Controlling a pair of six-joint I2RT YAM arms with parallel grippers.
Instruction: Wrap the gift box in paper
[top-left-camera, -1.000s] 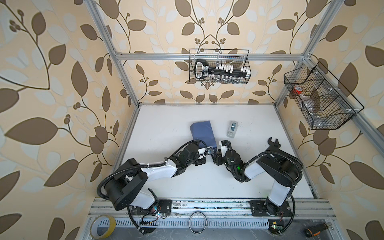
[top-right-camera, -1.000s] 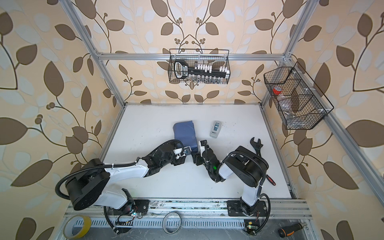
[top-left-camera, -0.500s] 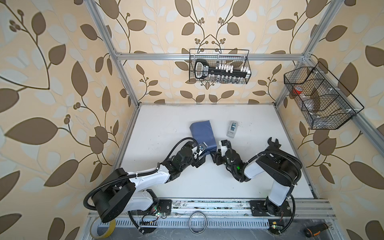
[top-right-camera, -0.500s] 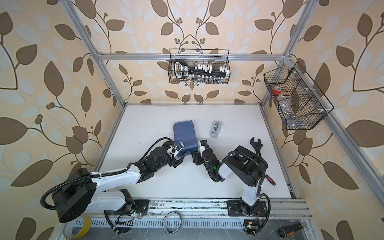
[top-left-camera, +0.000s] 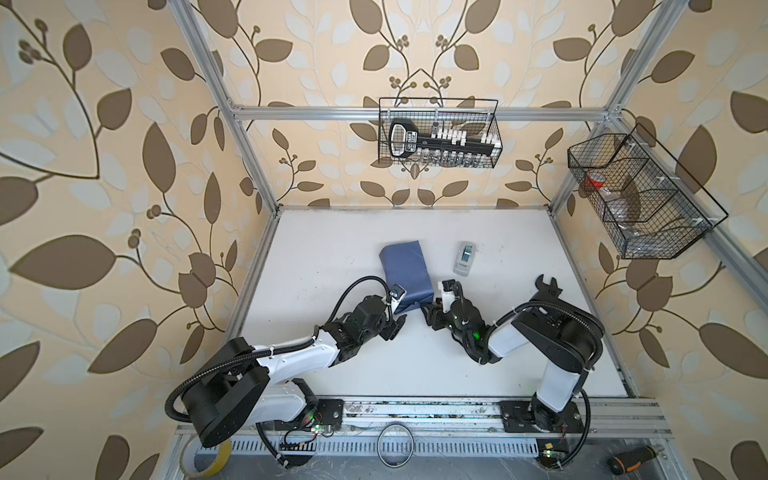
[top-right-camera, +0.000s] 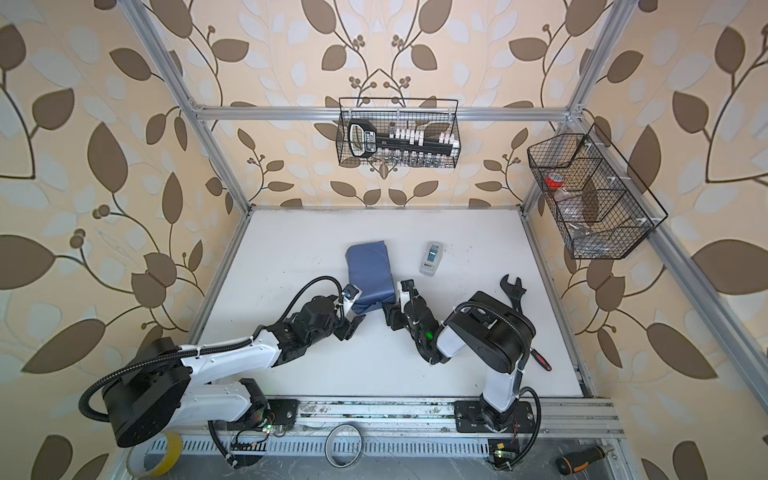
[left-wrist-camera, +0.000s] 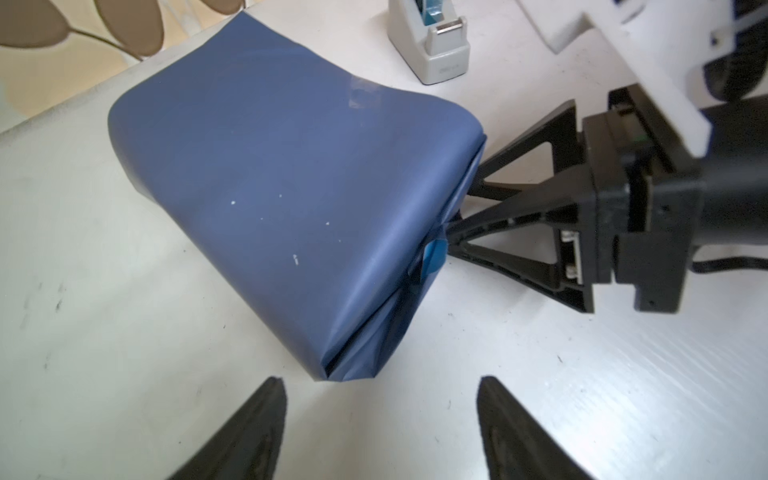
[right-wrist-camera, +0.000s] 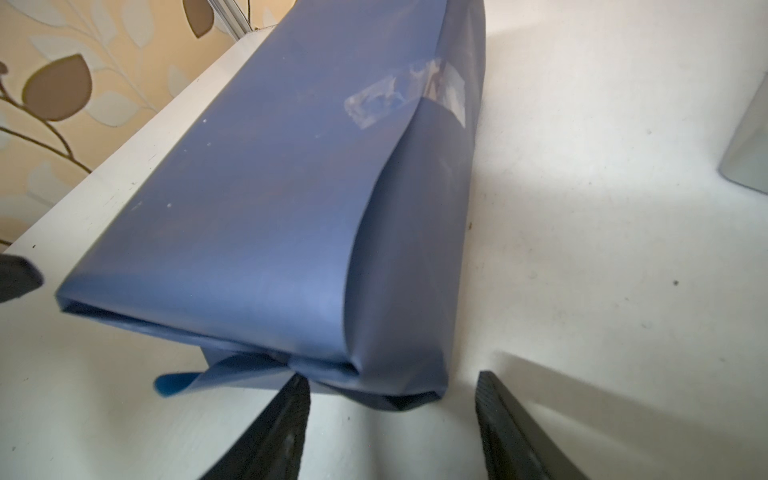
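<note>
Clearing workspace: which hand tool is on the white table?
The adjustable wrench, on the table beside the right arm. The orange-and-black screwdriver lies off it, in front of the base rail.

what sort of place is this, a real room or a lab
Probably a robot test cell, not a home: wallpaper panels on an aluminium frame, two arms bolted to a rail by a white table, a wire basket holding tools.

Beige leaf-patterned walls (top-left-camera: 104, 166) and aluminium frame (top-left-camera: 415, 113) surround a white table (top-left-camera: 332, 249).
</note>
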